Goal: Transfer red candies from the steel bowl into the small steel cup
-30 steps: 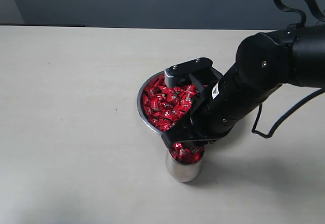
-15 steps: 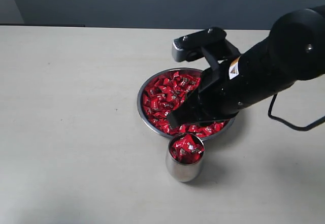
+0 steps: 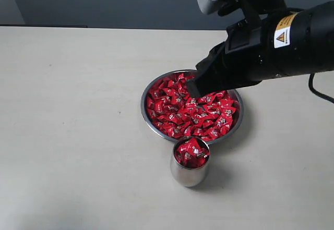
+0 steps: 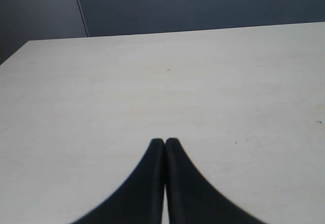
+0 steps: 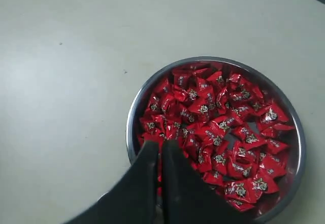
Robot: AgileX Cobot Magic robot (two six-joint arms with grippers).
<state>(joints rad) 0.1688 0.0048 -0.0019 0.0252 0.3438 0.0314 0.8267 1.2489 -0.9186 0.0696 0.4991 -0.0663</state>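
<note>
Picking well: the right claw point(image 3: 194, 90) would need to part its tips before dipping, since pressed together they could only shove wrappers aside. One candy near the top of the heap, taken squarely across its body, looked the safest choice, because the shiny wrappers would likely slip.
Right claw state: clenched, tips meeting, with no candy visible between them in the right wrist view point(image 5: 158, 150).
Right claw place: it hung above the steel bowl point(image 3: 143, 105), over the bowl's 12-to-1 o'clock part in the exterior view; the tips were clear of the heap.
Red candies point(image 3: 188, 112): they filled the bowl in a loose layer, and the nearest lay well below the tips, toward 6 o'clock of them.
Small steel cup point(image 3: 188, 177): it stood upright on the table point(image 3: 78, 110) at the bowl's 6 o'clock, just beside the rim — already heaped to its mouth with red candies. Little room seemed left, so any drop would want to be low and centred.
Left claw point(image 4: 165, 142): clenched over the table, with neither bowl nor cup in its view.
</note>
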